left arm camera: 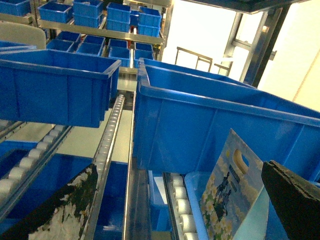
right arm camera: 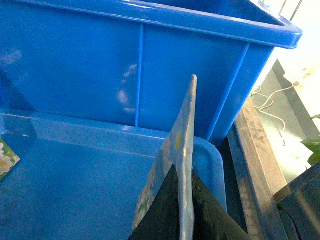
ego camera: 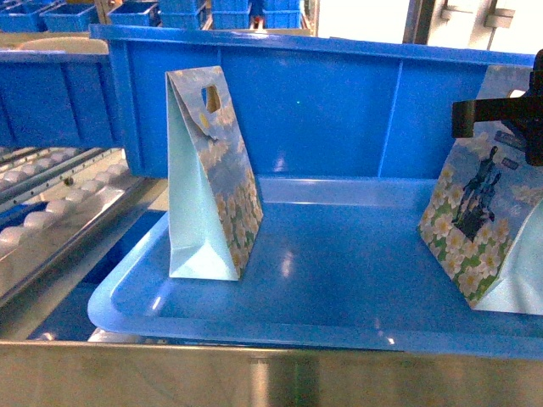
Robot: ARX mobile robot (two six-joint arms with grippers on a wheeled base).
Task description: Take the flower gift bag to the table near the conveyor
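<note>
Pinching the top edge of a flower-printed paper gift bag point(ego camera: 479, 225), the right gripper point(right arm camera: 184, 200) has its black jaws closed on it over the shallow blue plastic tray point(ego camera: 339, 288); a 2nd floral bag point(ego camera: 212, 182) stands upright at the tray's left, beside white roller conveyor tracks point(ego camera: 51, 203); the left gripper's point(left arm camera: 165, 210) jaws sit wide apart, holding nothing

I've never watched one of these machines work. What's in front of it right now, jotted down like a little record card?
Setting: blue tray beside roller conveyor, big blue bin behind
Bags: two flower gift bags on the tray
Left bag: upright, untouched
Right bag: top edge pinched by the right tool
Left tool: open, holding nothing, left bag between its fingers in its camera view
Table: not in view
</note>
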